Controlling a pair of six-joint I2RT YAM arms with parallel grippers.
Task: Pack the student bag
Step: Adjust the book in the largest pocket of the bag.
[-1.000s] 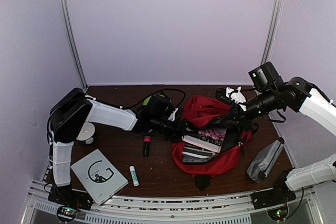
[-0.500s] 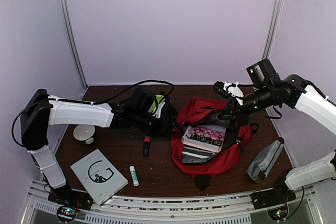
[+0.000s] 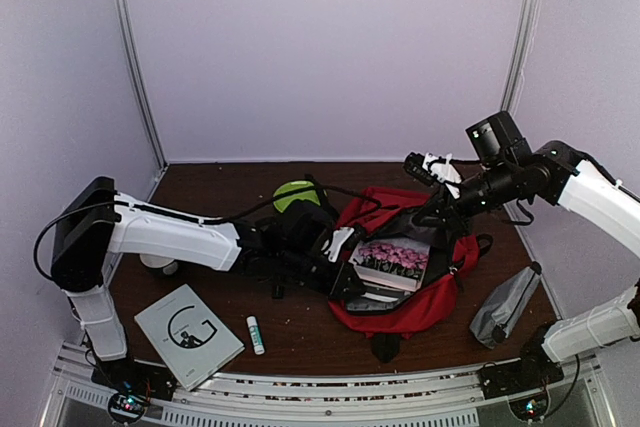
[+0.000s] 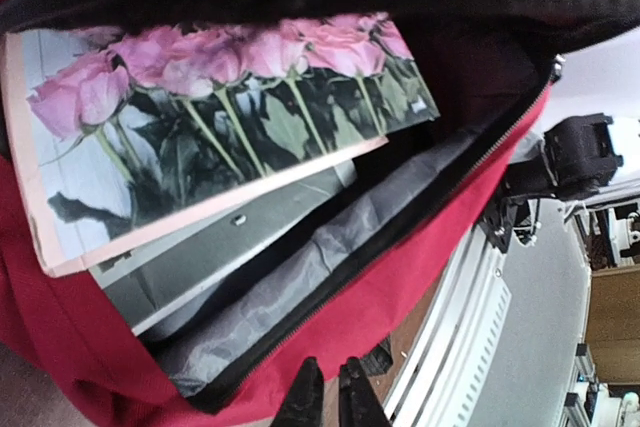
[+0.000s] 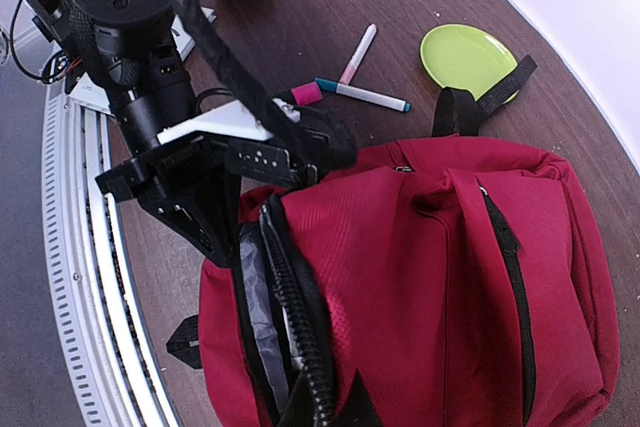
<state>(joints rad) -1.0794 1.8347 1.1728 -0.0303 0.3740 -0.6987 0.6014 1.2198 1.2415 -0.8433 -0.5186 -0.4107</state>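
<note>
The student bag [image 3: 420, 317] lay open right of centre, its far rim clamped in the right gripper [image 5: 325, 409]. The left gripper [image 4: 330, 399], jaws almost together, sat at its left rim; grip unclear.

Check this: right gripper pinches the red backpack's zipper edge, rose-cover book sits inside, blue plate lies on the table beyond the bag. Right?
Not quite. The plate is lime green, not blue; the right wrist view shows it. The rest holds: the right gripper pinches the zipper edge of the red backpack, with the rose-cover book inside.
</note>
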